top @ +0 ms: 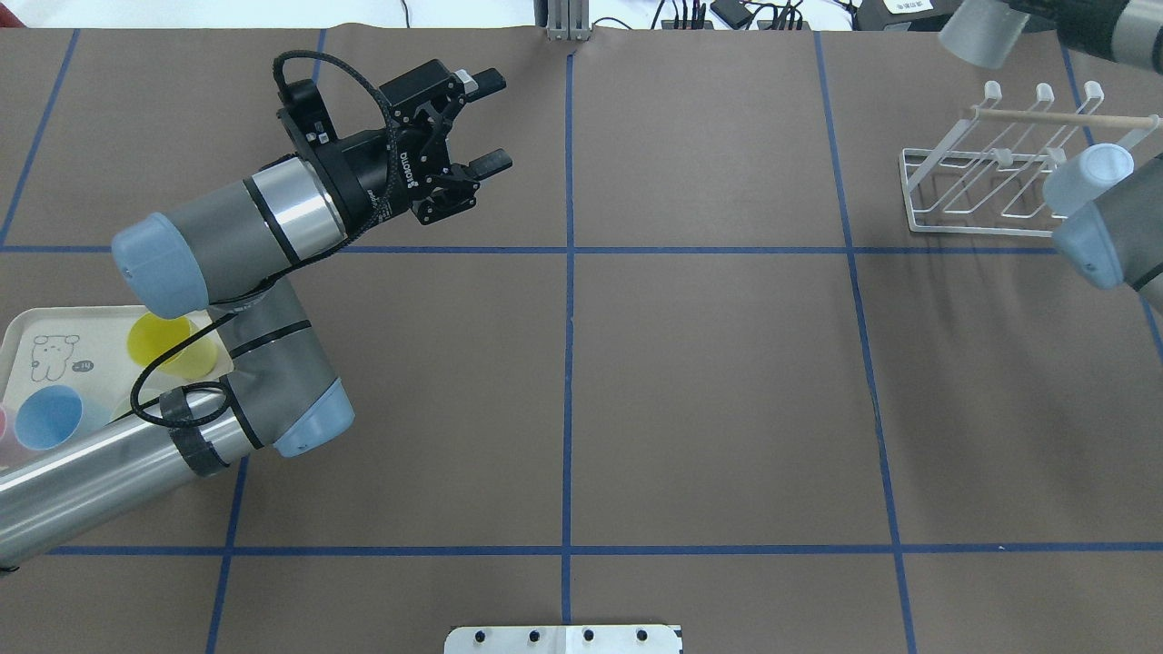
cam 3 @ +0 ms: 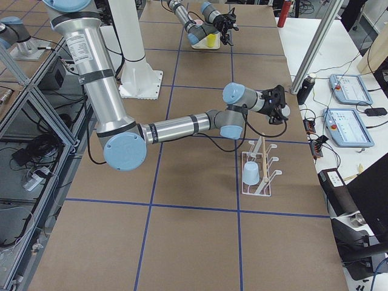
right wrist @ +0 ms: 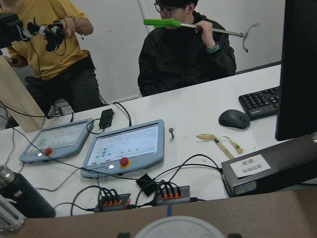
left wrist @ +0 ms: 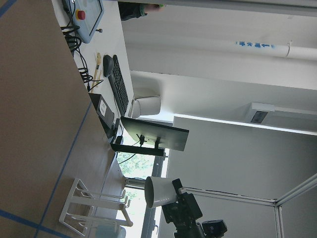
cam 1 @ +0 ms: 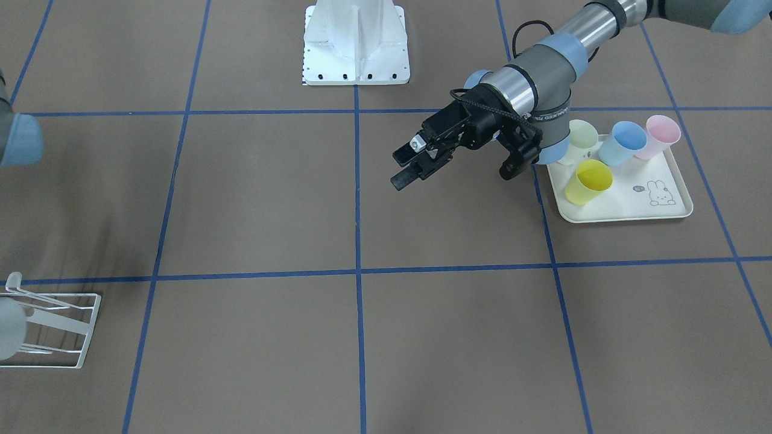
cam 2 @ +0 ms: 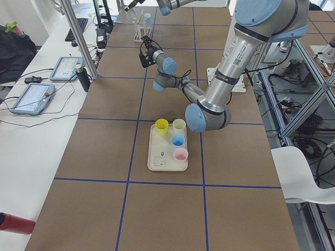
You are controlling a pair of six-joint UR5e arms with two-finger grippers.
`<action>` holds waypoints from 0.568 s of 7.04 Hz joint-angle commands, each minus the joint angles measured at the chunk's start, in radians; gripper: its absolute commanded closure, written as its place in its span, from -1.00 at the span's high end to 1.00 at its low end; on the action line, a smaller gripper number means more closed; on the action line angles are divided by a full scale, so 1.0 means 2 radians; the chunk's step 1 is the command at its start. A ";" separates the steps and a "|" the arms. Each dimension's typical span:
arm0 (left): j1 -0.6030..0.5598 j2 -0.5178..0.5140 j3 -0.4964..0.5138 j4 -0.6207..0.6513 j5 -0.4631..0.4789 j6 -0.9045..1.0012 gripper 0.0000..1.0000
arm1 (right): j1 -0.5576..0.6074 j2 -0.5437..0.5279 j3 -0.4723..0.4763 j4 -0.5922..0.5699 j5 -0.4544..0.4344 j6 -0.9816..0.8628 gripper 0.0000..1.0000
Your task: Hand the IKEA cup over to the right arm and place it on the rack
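At the near edge, midway along, the robot's white metal base plate (top: 563, 639) sits on the brown paper-covered bench (top: 727, 381), which thin blue tape lines divide into large squares. Toward the left end lies a cream plastic tray with a rabbit print (cam 1: 627, 208). A yellow plastic cup (cam 1: 590, 179), a pale green cup (cam 1: 580, 135), a sky-blue cup (cam 1: 624, 141) and a pink cup (cam 1: 660, 135) stand upright on it. Farther out, over the left half, the black two-finger left gripper (top: 495, 121) hangs above the bench, fingers spread wide with nothing between them. By the far edge, toward the right end, stands the small white wire rack with a pale wooden rod (top: 990, 182), with a pale grey-blue cup (top: 1095, 171) resting on its slanted rods. The translucent white IKEA cup (top: 979, 38) is in the air near the rack, clear of it, clamped in the black right gripper (left wrist: 176, 198). Beyond the far edge runs a white desk (right wrist: 198, 114) carrying two grey touch panels with red buttons (right wrist: 126, 148), a black keyboard (right wrist: 262, 99) and a dark mouse (right wrist: 235, 119). Behind it are a person in a black top (right wrist: 183, 54), who holds a green-handled rod (right wrist: 163, 23), and a person in a yellow top (right wrist: 54, 44)
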 commanded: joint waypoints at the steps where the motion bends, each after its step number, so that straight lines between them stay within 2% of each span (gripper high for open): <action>1: 0.000 0.011 -0.005 0.000 0.000 0.000 0.99 | 0.046 -0.004 -0.042 0.000 0.033 -0.110 -1.00; 4: 0.001 0.016 -0.005 -0.001 -0.001 0.000 0.99 | 0.047 -0.027 -0.043 0.001 0.034 -0.122 -1.00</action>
